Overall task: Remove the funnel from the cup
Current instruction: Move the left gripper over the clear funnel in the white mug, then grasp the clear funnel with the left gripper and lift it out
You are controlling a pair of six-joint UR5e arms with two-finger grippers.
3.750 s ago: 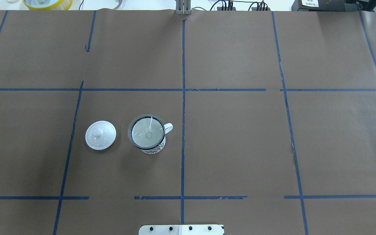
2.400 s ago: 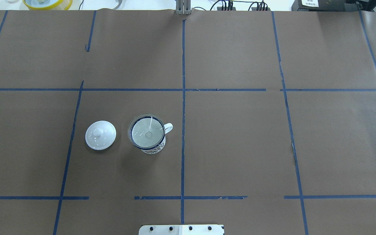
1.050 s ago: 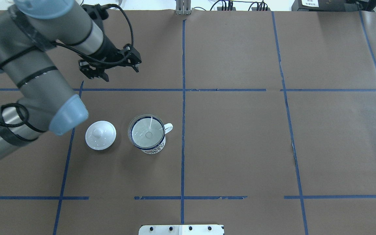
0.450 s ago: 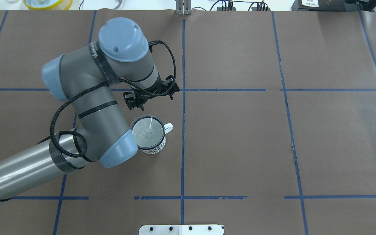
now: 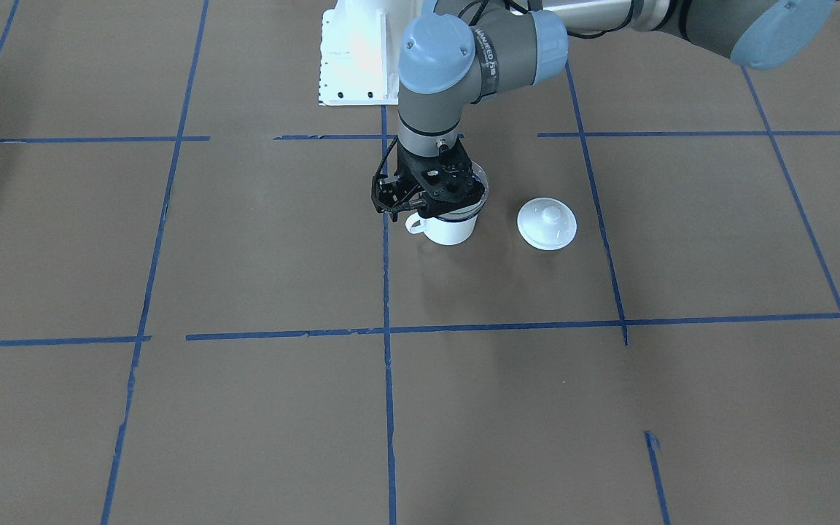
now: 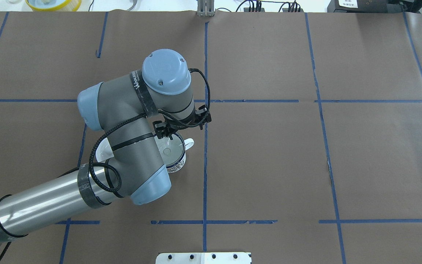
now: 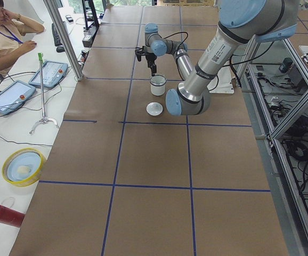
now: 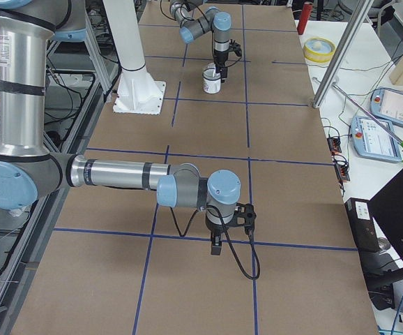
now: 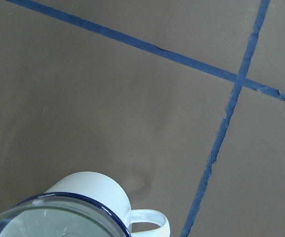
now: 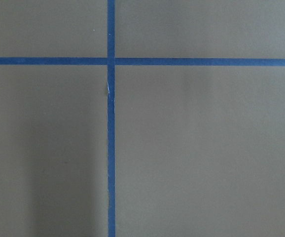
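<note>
The cup (image 5: 450,229) is a white mug with a dark blue rim, standing upright left of the table's middle. It also shows in the overhead view (image 6: 177,164) and the left wrist view (image 9: 92,186). The clear funnel (image 6: 168,149) sits in its mouth, and its rim shows in the left wrist view (image 9: 44,219). My left gripper (image 5: 427,198) hangs open just above the cup's far rim and points down; it also shows in the overhead view (image 6: 181,124). My right gripper (image 8: 217,237) shows only in the exterior right view, far from the cup, and it is open.
A white domed lid (image 5: 547,223) with a knob lies on the table beside the cup, half hidden under my left arm in the overhead view (image 6: 99,151). The robot's base plate (image 5: 351,58) is behind. An operator (image 7: 5,37) sits at the far side table.
My left arm has swung in from the table's left and its open gripper has moved from the far side to just over the cup. Cup, funnel and lid have not moved.
</note>
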